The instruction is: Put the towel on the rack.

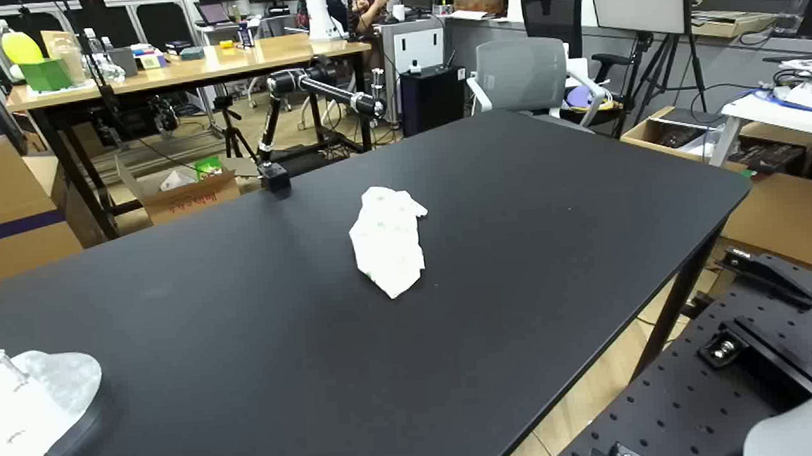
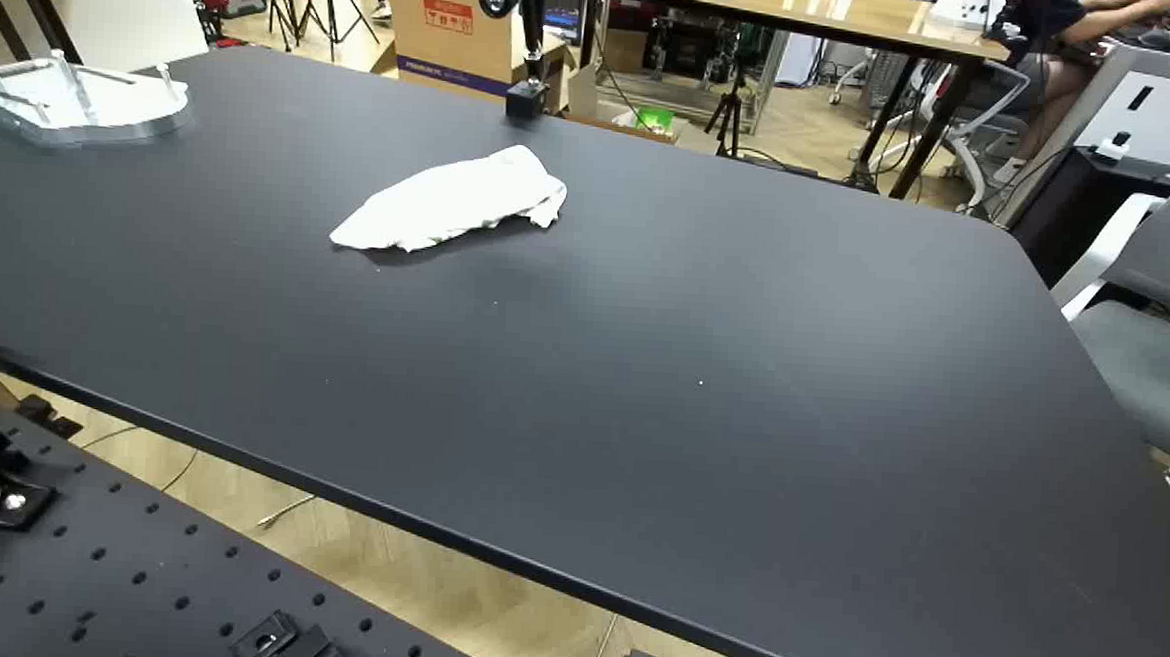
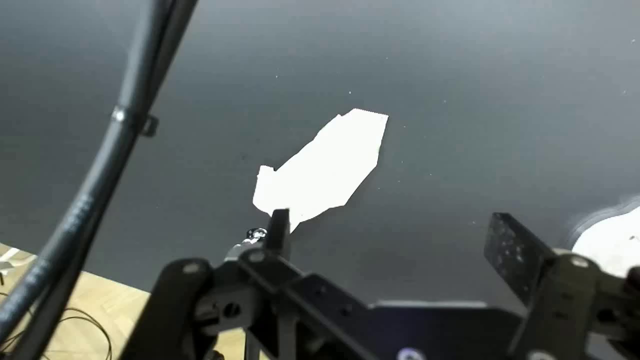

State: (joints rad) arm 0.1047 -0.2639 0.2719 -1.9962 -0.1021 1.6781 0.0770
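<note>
A crumpled white towel (image 1: 389,239) lies on the black table, with faint green marks. It also shows in an exterior view (image 2: 456,202) and in the wrist view (image 3: 330,165). A low white and grey board with upright pegs, apparently the rack, stands on the same table in both exterior views (image 1: 77,378) (image 2: 86,107). Part of it shows at the right of the wrist view (image 3: 610,240). My gripper (image 3: 390,220) is open and empty above the table. Its left fingertip overlaps the towel's lower end in the picture. The gripper is outside both exterior views.
A black jointed stand (image 1: 274,176) is clamped at the table's edge, also visible in an exterior view (image 2: 525,100). A perforated black plate (image 1: 670,395) lies beside the table. A dark cable (image 3: 100,175) crosses the left of the wrist view. A grey chair (image 2: 1168,289) stands by the table.
</note>
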